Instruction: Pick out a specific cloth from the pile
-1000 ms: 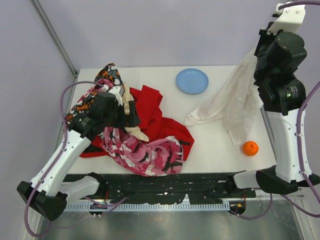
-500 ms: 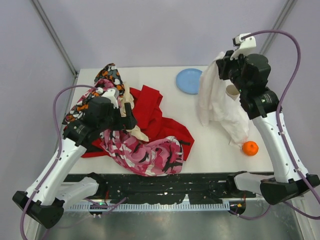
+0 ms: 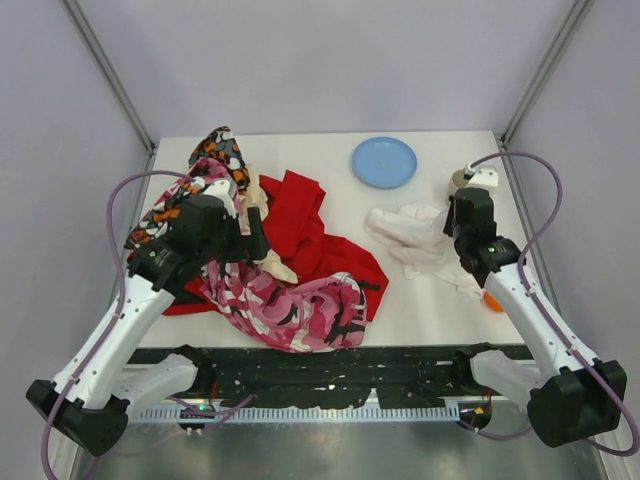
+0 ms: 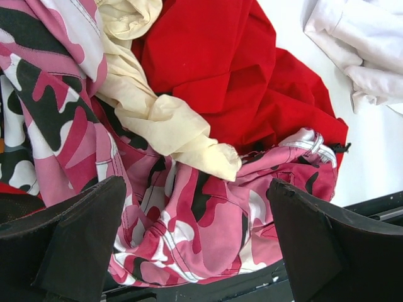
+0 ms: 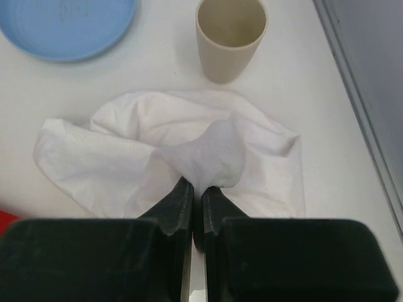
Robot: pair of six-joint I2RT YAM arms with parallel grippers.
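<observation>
The white cloth [image 3: 415, 235] lies bunched on the table right of the pile; it also shows in the right wrist view [image 5: 126, 157] and at the top right of the left wrist view [image 4: 365, 44]. My right gripper [image 3: 462, 212] is low at the cloth's right end, shut on a raised fold of it [image 5: 197, 192]. The pile [image 3: 290, 270] of red, pink camouflage [image 4: 208, 239], cream-yellow [image 4: 164, 126] and black-orange patterned cloths covers the table's left half. My left gripper [image 3: 250, 235] hovers over the pile, open and empty [image 4: 195, 189].
A blue plate [image 3: 384, 161] sits at the back centre, also in the right wrist view [image 5: 63, 25]. A beige cup [image 3: 461, 181] stands upright just beyond the right gripper [image 5: 230, 38]. An orange fruit [image 3: 492, 300] is partly hidden behind the right arm.
My right arm came down from high above the table with the white cloth hanging from it; the cloth is now bunched on the table. The left arm has hardly moved.
</observation>
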